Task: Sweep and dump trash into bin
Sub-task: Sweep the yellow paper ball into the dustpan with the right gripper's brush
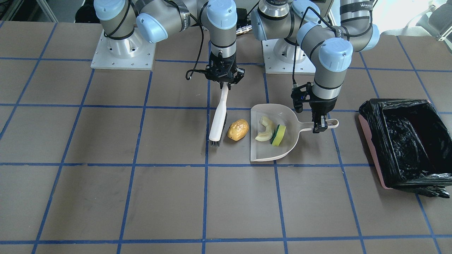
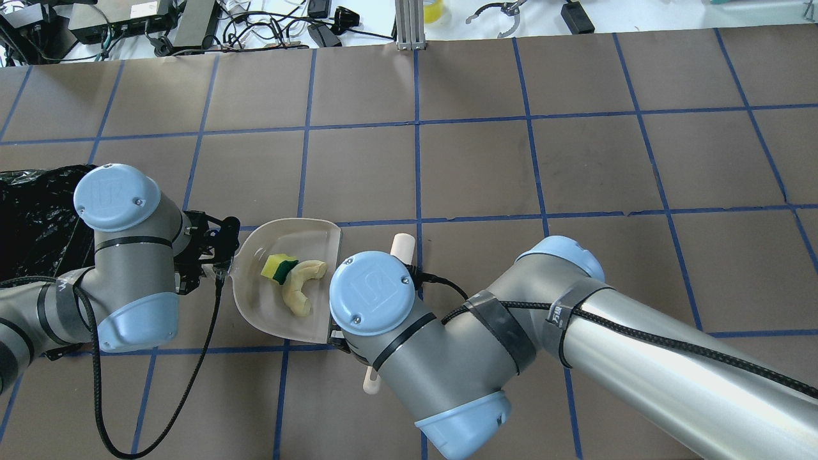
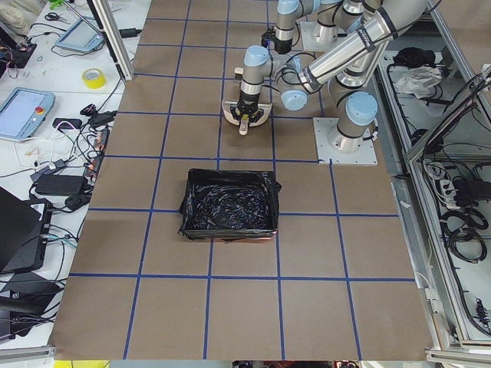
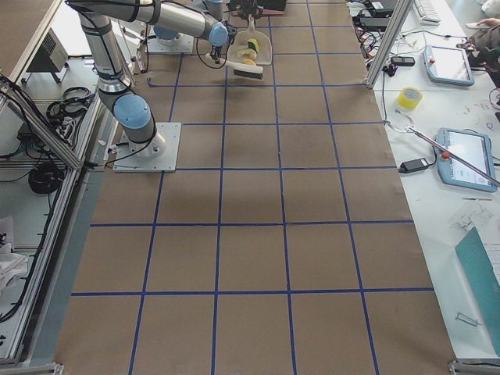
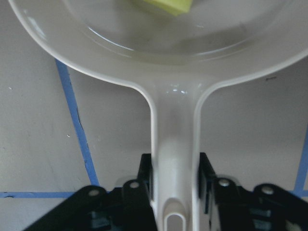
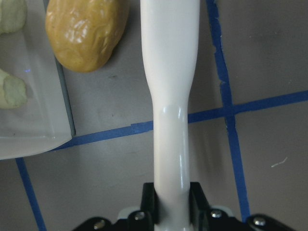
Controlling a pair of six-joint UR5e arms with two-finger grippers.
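My left gripper (image 1: pixel 319 127) is shut on the handle of the beige dustpan (image 1: pixel 272 150), which lies flat on the table; the left wrist view (image 5: pixel 175 178) shows the fingers clamping the handle. In the pan lie pale peel scraps (image 1: pixel 265 128) and the yellow sponge piece (image 1: pixel 279 135) with its green backing. My right gripper (image 1: pixel 225 84) is shut on the handle of a white brush (image 1: pixel 219 120), whose bristles touch the table. The golden-brown potato lump (image 1: pixel 237 129) lies on the table between the brush and the pan's open edge, and it also shows in the right wrist view (image 6: pixel 86 33).
The pink bin (image 1: pixel 369 135), lined with a black bag, stands on the table beyond the dustpan's handle, on my left; it also shows in the overhead view (image 2: pixel 38 217). The right arm's wrist hides the potato in the overhead view.
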